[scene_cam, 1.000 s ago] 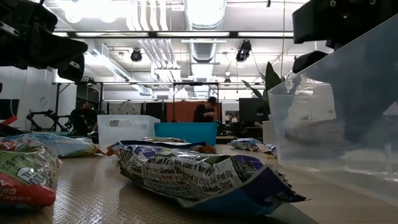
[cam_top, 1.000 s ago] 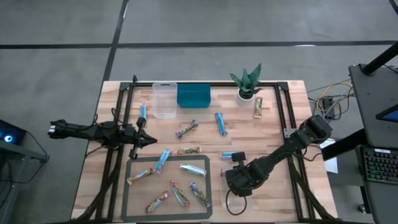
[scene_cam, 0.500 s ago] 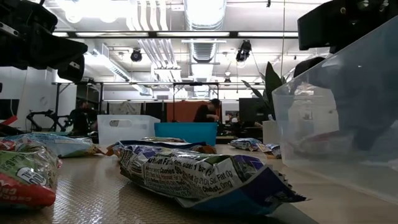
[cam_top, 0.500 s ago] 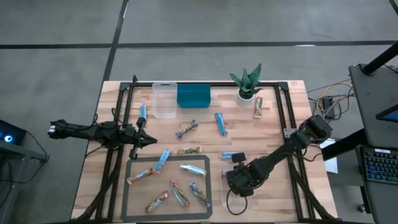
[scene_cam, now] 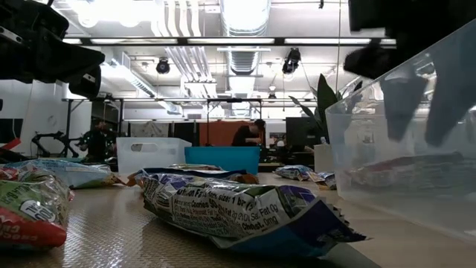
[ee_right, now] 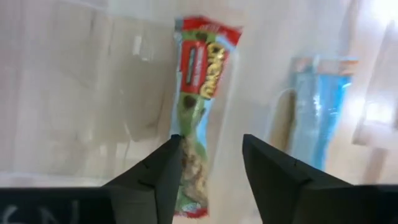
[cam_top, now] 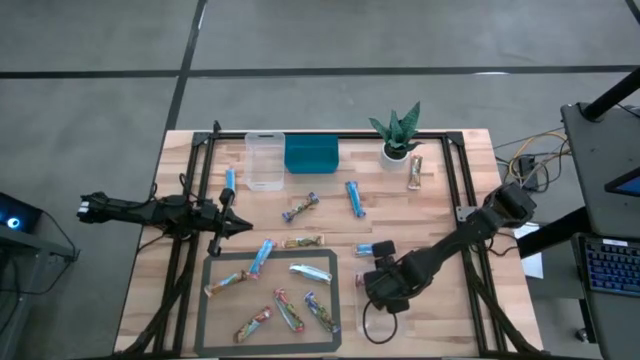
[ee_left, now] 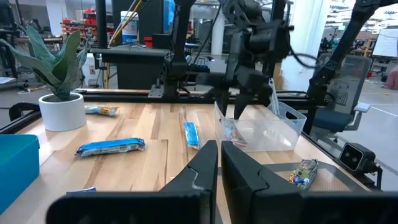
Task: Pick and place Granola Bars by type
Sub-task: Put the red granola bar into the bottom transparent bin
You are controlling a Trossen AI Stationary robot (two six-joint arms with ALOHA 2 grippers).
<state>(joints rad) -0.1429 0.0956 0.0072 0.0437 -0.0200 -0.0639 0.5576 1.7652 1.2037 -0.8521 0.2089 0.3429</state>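
Below the right gripper (ee_right: 208, 168), a red-and-green granola bar (ee_right: 200, 93) lies flat.

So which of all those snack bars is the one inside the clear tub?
The red-and-green bar, lying in the clear tub right under the right gripper. Every other bar lies out on the table or mat.

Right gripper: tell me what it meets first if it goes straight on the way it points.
The right gripper, open, points at the red-and-green granola bar lying in the clear tub; it would likely meet that bar first.
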